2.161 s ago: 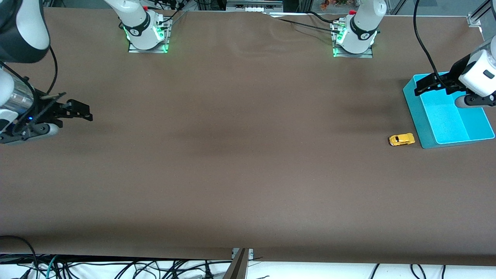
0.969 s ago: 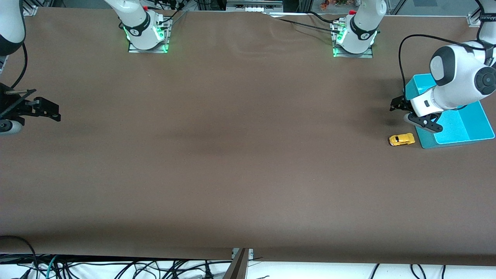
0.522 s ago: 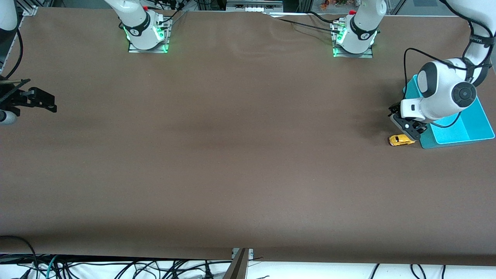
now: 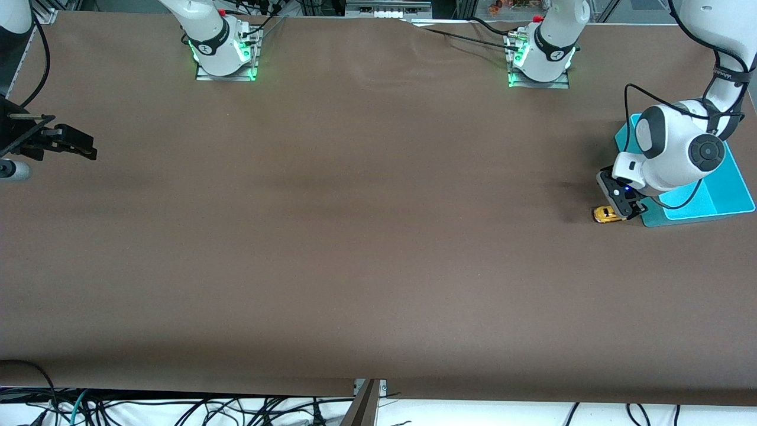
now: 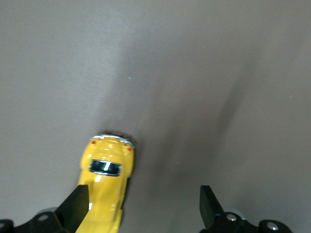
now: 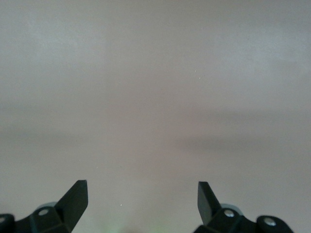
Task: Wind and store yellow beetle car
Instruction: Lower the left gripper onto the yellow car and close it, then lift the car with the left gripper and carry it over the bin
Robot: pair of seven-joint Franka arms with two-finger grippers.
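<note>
Yellow beetle car (image 5: pixel 108 184) beneath left pincer (image 5: pixel 141 206)

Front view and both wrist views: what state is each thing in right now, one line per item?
yellow beetle car: upright on its wheels on the table, beside the bin, not gripped.
left gripper: open, low over the car, one finger by the car's side.
right gripper: open, empty, waiting over the right arm's end of the table.
blue bin: open-topped, nothing visible inside.
</note>
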